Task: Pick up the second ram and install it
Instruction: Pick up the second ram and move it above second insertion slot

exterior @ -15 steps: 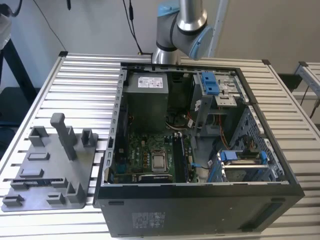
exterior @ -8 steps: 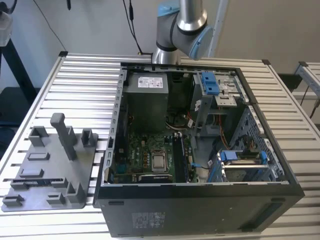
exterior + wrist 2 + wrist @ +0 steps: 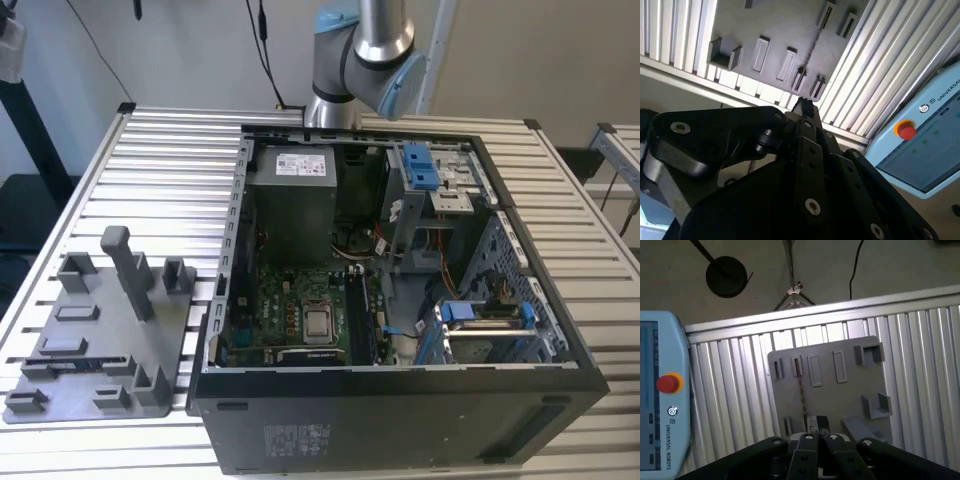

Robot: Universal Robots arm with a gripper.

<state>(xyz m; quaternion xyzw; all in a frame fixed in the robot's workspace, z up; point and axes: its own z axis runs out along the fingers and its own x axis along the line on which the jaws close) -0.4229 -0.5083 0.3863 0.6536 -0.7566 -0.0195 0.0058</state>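
Black, the two-fingered gripper [image 3: 816, 426] is seen empty and clear of the second ram [image 3: 801, 390], a long, thin, dark memory stick viewed edge-on in both wrist views. The stick rests in the slots of the grey plastic holder tray [image 3: 840, 400], which lies on the ribbed aluminium table [image 3: 150, 180], to the exterior view's left of the open black computer case [image 3: 400, 420]. A pale blue pendant with a red button [image 3: 660, 405] is seen in the first wrist view.

Open black metal computer case [image 3: 400, 420] sits on the ribbed aluminium counter [image 3: 170, 160]. At its nine o'clock in the exterior view: a grey plastic holder tray [image 3: 110, 340], posts upright. The first wrist view catches a pale-blue control pendant with a red button [image 3: 662, 405].
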